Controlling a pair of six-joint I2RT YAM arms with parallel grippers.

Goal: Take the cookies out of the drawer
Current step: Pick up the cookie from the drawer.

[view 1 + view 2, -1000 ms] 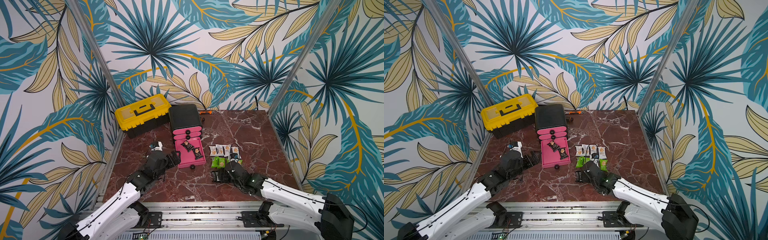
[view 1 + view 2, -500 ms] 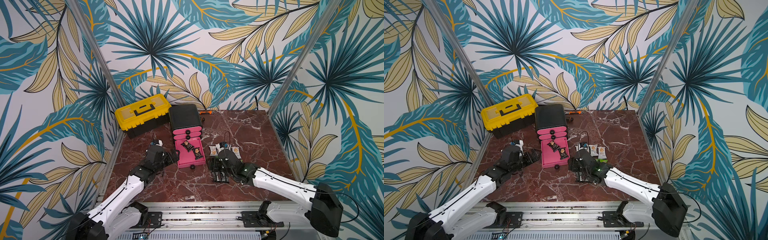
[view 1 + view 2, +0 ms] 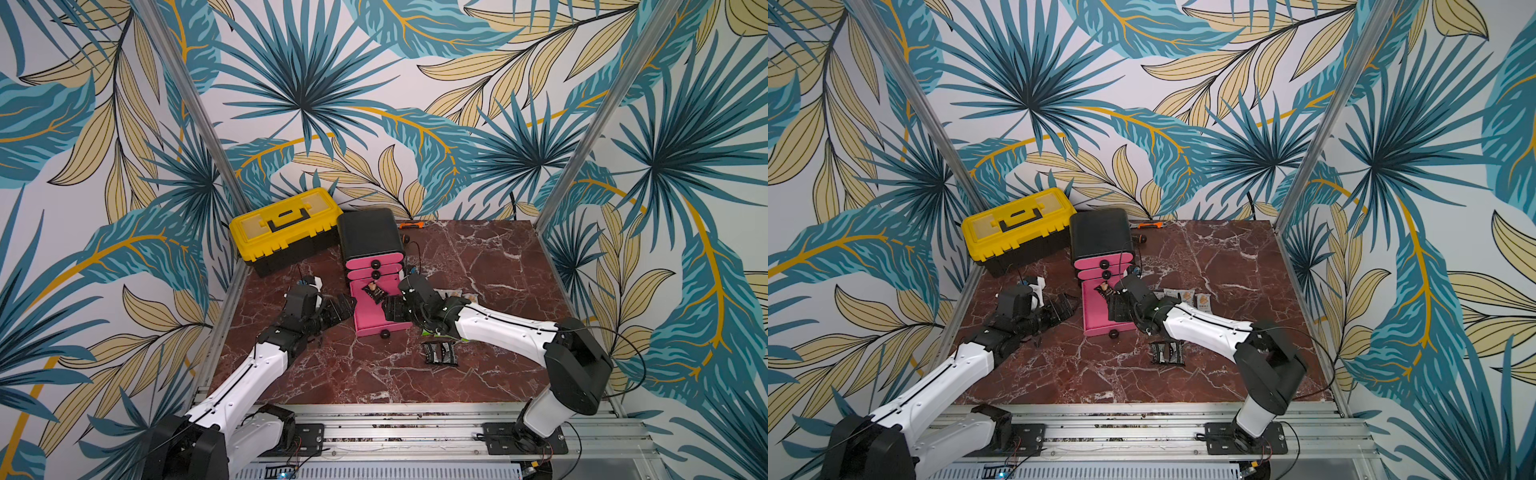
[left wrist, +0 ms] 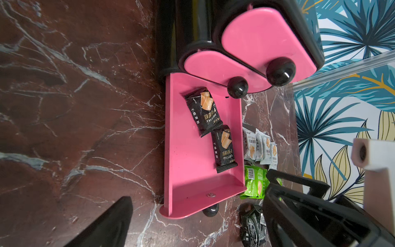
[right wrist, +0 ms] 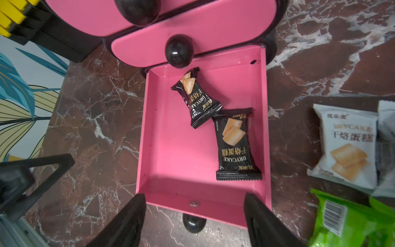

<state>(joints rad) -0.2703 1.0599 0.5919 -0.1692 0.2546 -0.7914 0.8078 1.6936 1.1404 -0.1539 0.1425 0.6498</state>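
Right pincer (image 5: 194, 197), jaws apart and empty, hovers over the drawer (image 5: 171, 149) front. Two black cookies (image 5: 234, 141) lie inside; go for the one nearest the front, pinching across its narrow width.

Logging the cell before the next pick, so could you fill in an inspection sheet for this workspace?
Surface: red marble table, no spills seen.
Job's things: two black cookie packets in the open pink drawer; white packets, green packets and more black ones on the table.
Clutter: yellow toolbox, orange tool by the back wall.
Grippers: right gripper over the drawer front, jaws open, empty; left gripper beside the drawer, open, empty.
Cables: black cable loops off the right arm.
Surroundings: leaf-print walls, aluminium posts.
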